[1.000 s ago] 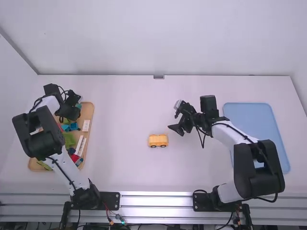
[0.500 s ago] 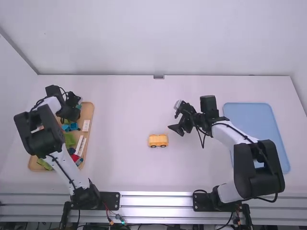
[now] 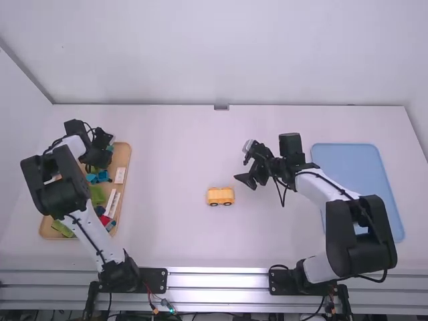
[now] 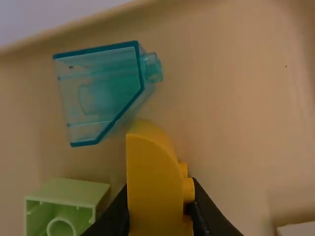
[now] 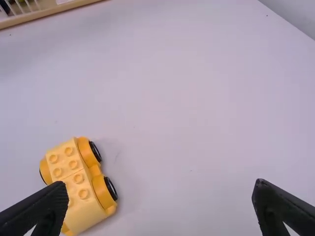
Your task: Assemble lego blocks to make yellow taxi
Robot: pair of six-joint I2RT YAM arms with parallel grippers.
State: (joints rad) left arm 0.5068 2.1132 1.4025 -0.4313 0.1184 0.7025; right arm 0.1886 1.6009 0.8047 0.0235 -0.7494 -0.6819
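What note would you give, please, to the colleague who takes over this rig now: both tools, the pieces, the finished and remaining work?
Left tool: shut on yellow curved block, at the tan tray.
Right tool: open, empty, over the table.
Pieces: wheeled yellow taxi body mid-table; clear blue block in the tray.
Done: the body is on its wheels.
Left: yellow curved block not yet on it; probably clear blue block too, as a window.

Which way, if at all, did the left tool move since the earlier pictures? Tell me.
Yes: the left tool has moved slightly down, toward the tan tray.
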